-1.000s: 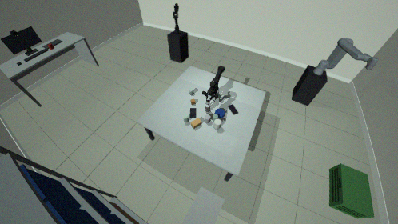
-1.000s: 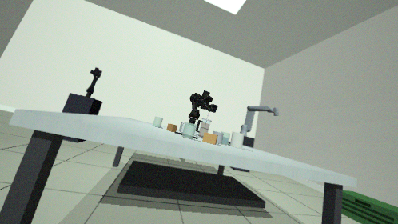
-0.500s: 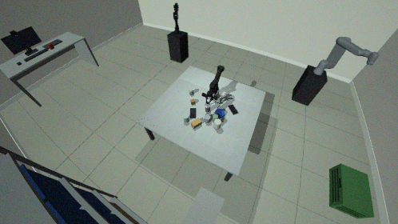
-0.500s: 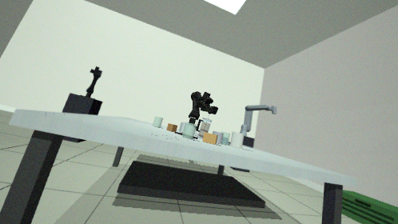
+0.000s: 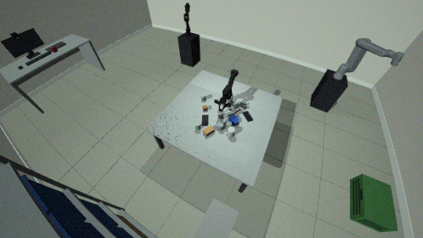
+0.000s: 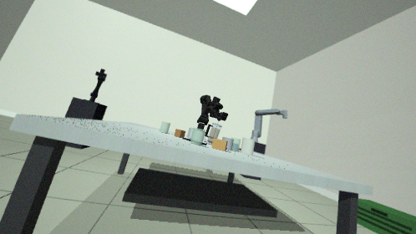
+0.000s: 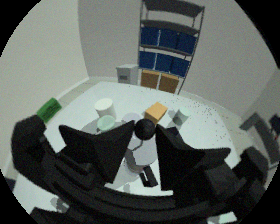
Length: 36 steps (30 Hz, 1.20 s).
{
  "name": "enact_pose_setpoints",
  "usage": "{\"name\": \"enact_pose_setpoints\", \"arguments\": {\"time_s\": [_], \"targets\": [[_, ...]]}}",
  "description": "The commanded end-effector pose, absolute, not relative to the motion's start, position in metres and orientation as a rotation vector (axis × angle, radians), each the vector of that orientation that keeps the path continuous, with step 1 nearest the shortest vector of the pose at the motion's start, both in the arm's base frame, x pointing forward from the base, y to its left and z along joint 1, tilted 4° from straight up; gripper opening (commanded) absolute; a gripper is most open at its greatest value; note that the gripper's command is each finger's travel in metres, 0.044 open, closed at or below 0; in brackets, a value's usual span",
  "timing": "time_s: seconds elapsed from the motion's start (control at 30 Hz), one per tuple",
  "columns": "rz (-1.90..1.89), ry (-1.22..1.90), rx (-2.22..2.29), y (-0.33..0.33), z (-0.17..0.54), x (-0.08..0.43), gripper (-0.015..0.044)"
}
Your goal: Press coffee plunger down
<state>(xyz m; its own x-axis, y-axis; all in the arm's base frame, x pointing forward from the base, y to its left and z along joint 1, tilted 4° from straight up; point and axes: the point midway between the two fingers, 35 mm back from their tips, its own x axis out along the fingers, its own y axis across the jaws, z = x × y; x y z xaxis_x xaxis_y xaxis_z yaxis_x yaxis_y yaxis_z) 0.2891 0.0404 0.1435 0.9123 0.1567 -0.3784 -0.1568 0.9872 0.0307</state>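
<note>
The coffee press [image 5: 221, 116] [image 6: 215, 133] [image 7: 142, 156] stands upright on the white table [image 5: 187, 96] [image 6: 125, 134], a clear body with a pale lid and a black handle [image 7: 149, 176]. My gripper [image 5: 221, 104] [image 6: 222, 117] [image 7: 145, 124] is directly above the press. It is shut on the round black plunger knob [image 7: 145, 130], which shows between the fingertips in the wrist view. A short stretch of thin rod [image 7: 139, 145] shows between knob and lid. The fingers hide part of the press, and the plunger disc inside cannot be made out.
An orange block [image 5: 208, 131] [image 6: 220, 144] [image 7: 155, 113], a white cup [image 5: 231, 132] [image 6: 247, 146] [image 7: 105, 108] and a pale green cup [image 7: 106, 123] stand beyond the press. A blue bowl [image 5: 233, 120] and two dark flat objects [image 5: 205, 120] [image 5: 248, 116] lie around it.
</note>
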Motion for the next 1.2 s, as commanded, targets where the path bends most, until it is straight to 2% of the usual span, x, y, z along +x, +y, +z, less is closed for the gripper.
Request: {"name": "enact_pose_setpoints", "arguments": {"time_s": [0.0,1.17], "targets": [[0.161,0.446,0.006,0.0408,0.1276,0.2882,0.0121],[0.161,0.446,0.006,0.0413,0.1313,0.2953,0.0121]]}}
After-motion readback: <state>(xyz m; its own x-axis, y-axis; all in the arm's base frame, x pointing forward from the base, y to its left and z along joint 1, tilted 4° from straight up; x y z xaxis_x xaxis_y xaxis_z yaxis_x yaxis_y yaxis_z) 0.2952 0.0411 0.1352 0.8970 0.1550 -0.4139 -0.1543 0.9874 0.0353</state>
